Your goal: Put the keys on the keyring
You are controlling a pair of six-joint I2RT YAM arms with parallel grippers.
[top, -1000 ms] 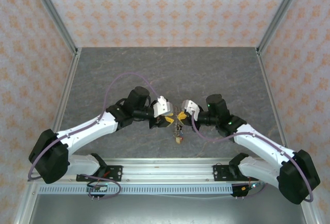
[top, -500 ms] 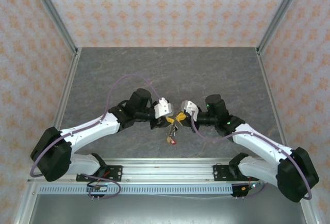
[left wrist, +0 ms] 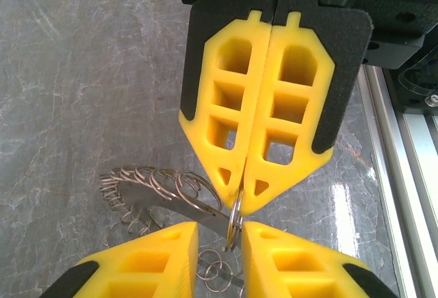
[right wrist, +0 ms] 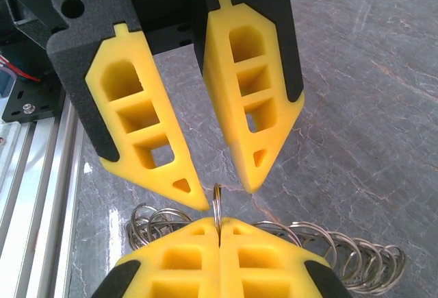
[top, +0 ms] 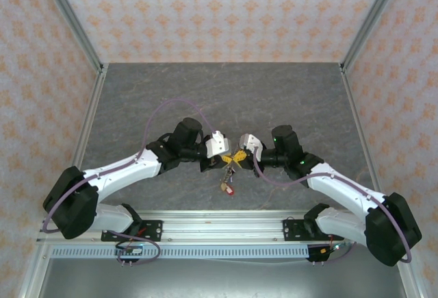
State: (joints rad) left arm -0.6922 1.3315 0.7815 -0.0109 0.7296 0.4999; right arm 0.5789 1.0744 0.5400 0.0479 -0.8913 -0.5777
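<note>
A grey stone-look table [top: 287, 92] sits inside patterned walls, with two white arms reaching in from the near edge and meeting tip to tip at its middle. Over the last second the left arm has edged inward, and the bunch of keys [top: 228, 187] dangling under the meeting point has swung from right of centre to just left. The right gripper [left wrist: 241, 202] is clamped tight on a thin loop that seems part of the keyring [left wrist: 147, 180], whose coiled rim trails beside it. The left gripper [right wrist: 226, 194] has narrowed, yet its jaws stand apart, straddling that loop without a clear touch, likely about to take a second hold for threading. Bare table lies behind and to both sides. The metal rail [top: 226, 221] is near the hanging keys, and the two sets of fingertips are almost touching.
</note>
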